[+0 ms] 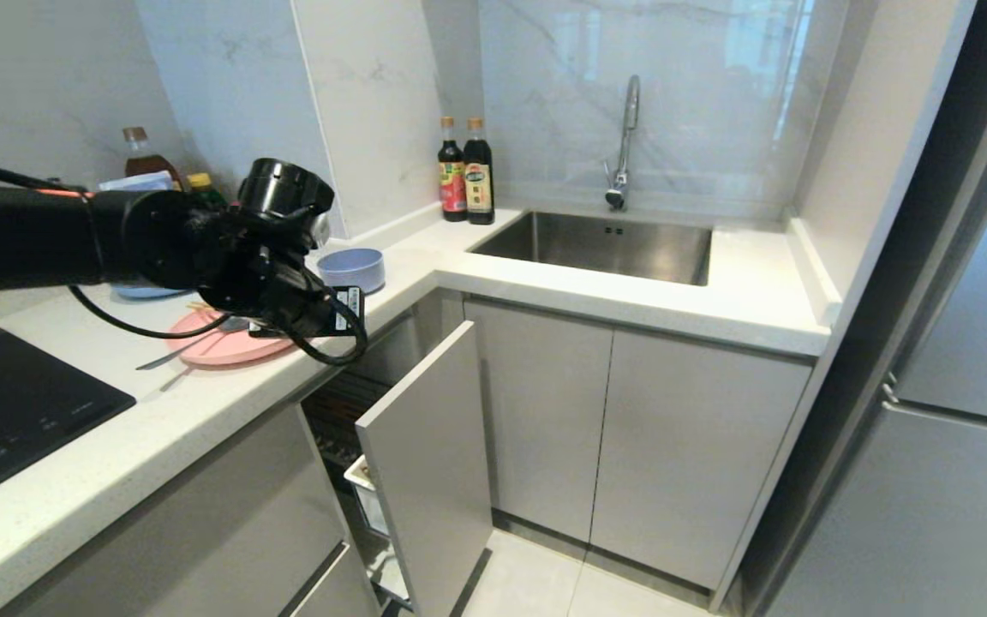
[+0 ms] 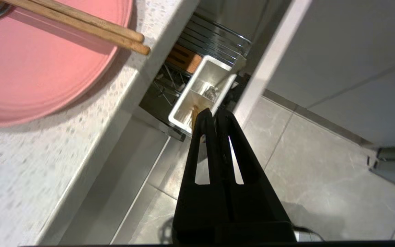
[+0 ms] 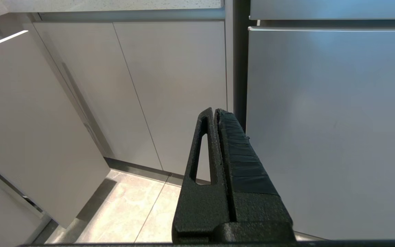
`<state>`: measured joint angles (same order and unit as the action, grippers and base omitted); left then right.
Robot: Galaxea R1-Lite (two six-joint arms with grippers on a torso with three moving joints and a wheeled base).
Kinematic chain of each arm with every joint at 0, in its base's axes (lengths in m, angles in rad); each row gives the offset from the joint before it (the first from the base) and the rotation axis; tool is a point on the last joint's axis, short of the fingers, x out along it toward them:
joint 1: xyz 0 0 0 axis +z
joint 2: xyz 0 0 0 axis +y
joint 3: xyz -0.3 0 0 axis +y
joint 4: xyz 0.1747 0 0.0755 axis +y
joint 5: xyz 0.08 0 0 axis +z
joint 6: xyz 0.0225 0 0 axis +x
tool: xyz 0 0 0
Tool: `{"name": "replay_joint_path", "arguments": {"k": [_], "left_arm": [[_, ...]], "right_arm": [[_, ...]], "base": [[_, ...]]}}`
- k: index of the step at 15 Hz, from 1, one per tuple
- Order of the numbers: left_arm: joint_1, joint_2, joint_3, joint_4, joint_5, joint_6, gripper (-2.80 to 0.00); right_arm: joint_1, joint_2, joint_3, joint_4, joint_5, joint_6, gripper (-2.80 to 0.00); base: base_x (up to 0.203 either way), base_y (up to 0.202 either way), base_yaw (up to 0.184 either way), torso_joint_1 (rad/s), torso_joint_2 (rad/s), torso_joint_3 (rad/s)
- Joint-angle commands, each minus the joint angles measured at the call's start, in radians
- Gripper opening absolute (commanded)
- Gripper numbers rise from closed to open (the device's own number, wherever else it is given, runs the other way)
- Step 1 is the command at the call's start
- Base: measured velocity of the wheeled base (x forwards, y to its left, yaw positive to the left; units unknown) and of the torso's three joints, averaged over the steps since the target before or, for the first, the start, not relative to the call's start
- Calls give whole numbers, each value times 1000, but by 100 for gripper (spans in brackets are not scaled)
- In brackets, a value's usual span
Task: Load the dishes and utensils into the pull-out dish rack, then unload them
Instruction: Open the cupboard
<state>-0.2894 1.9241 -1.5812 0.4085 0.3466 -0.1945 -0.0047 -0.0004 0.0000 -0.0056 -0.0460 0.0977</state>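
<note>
The left tool [image 2: 214, 115] is hanging pinched narrow and empty over the worktop [image 2: 29, 178] edge. In the left wrist view the chopsticks [image 2: 81, 22] are lying upper left across the pink plate [image 2: 39, 72], long axis slanting toward the rack's cutlery box [image 2: 201, 85]. The right tool [image 3: 215, 115], also pinched, is parked farther off.

Your right tool [image 3: 215, 113] is hanging with fingers pressed together, holding nothing, pointing at pale cabinet doors [image 3: 170, 89]. Steel fridge front [image 3: 331, 130] is filling one side; pulled-out rack panel [image 3: 29, 113] is standing opposite; tiled floor [image 3: 135, 209] is showing below.
</note>
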Motion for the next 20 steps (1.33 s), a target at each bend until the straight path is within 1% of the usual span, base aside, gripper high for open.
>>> {"name": "replay_joint_path", "arguments": {"k": [1,4,10,13,15,20], "left_arm": [[18,99,-34,-7,16,-24,-280],[37,173,-66,-9,24,-35,-280],[32,278,-87,-12,23,-39,-280],[18,299,-88,-11,23,-39,-280],[-1,308,-85,-7,17,-72,-280],[-43,319,-79,-3,9,-82,-280]], "right_arm": [[0,-4,0,-1,0,1,-280],[0,-4,0,-1,0,1,-280],[0,-4,0,-1,0,1,-280],[0,-4,0,-1,0,1,-280],[0,-4,0,-1,0,1,-280],[0,-4,0,-1,0,1,-280]], "base": [[0,0,0,0,0,0],[0,0,0,0,0,0],[0,0,0,0,0,0],[0,0,0,0,0,0],[0,0,0,0,0,0],[0,0,0,0,0,0]]}}
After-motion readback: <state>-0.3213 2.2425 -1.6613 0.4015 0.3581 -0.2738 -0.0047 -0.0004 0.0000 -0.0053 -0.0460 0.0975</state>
